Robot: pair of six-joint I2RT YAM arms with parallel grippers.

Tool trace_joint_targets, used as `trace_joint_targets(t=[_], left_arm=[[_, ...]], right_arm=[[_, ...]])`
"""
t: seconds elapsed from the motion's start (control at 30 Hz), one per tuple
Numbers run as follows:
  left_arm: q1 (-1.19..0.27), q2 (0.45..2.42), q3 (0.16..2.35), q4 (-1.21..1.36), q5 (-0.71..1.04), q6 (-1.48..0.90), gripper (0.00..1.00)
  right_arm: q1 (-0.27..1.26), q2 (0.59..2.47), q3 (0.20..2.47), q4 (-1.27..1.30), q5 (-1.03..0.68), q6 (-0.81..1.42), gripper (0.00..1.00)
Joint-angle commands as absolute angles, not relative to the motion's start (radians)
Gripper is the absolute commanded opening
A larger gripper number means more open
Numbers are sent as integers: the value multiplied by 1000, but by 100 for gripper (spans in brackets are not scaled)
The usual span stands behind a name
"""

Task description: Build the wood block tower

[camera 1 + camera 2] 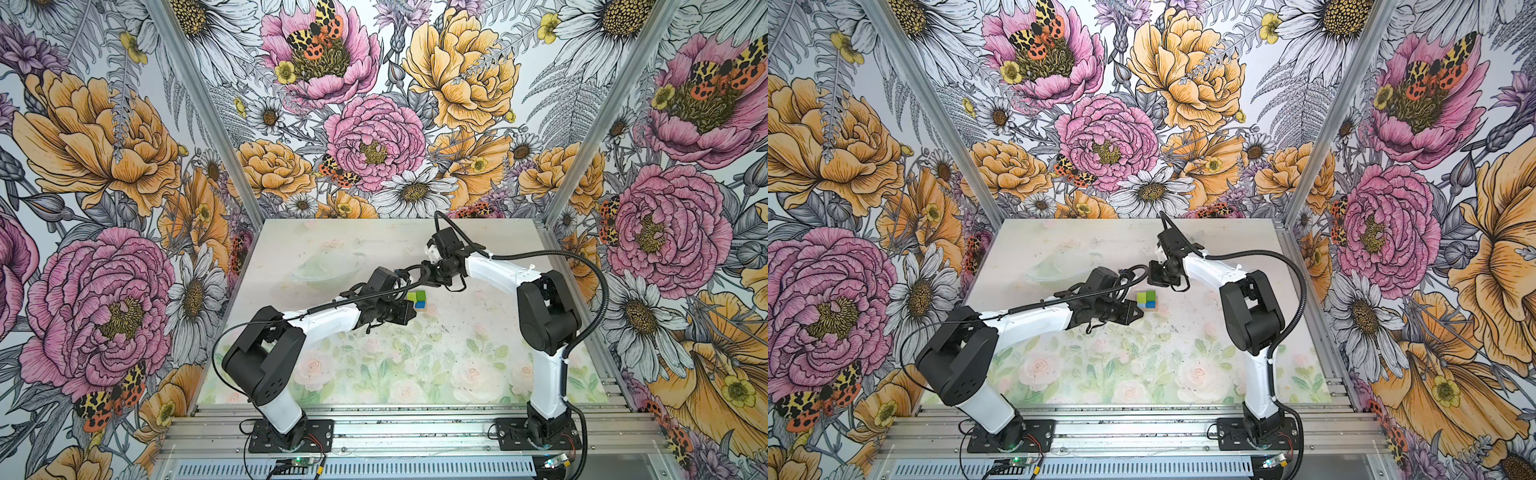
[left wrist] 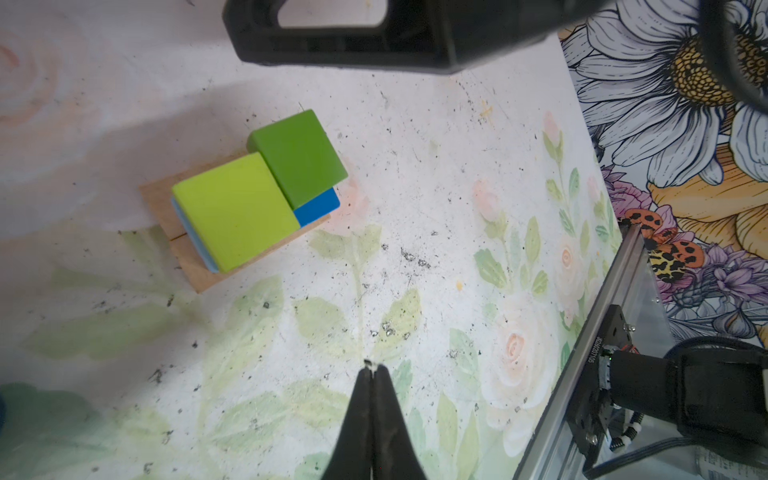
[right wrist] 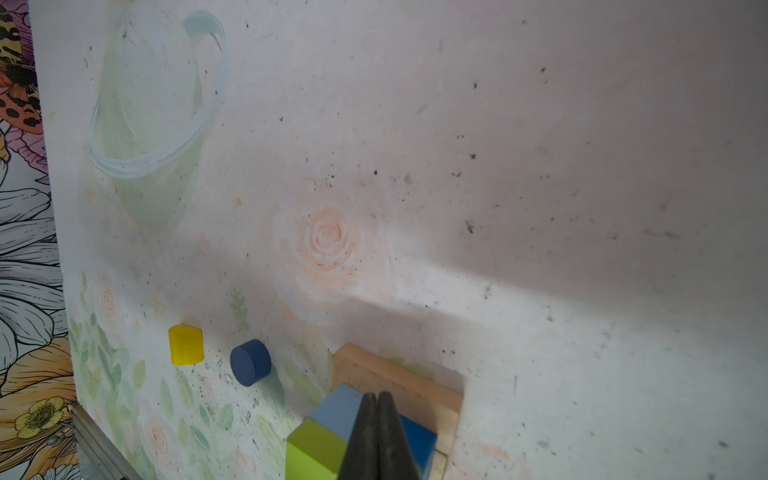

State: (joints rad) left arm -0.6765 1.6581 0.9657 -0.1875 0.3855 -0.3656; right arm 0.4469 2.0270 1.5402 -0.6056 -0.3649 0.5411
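Mid-table, the unfinished tower of green and blue wooden cubes on tan bars (image 1: 417, 297) sits between the empty, pinched-shut left gripper (image 2: 371, 370) and right gripper (image 3: 377, 397), so either's swing could topple it.

Lime cube (image 2: 235, 210), green cube (image 2: 299, 160), blue cube (image 2: 318, 208), pale-blue cube (image 3: 336, 405), tan bars (image 2: 195, 270), yellow half-round (image 3: 185, 345), navy cylinder (image 3: 250, 361), floral desk (image 2: 415, 187)

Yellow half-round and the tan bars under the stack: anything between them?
Yes. The blue cylinder sits between the yellow half-round and the tan bars, touching neither. The right wrist view shows it.
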Motion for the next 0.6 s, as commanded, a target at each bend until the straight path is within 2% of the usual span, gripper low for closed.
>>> trace_joint_targets(t=[0.0,0.57], left_arm=[[-671,1682,995,-161,414,-378,0],[-643,1740,1031,-167,416,-380,0]], right_arm=[[453,2030,1529,-581,-371,552,0],[454,2013,1505,-581,-354,561,0]])
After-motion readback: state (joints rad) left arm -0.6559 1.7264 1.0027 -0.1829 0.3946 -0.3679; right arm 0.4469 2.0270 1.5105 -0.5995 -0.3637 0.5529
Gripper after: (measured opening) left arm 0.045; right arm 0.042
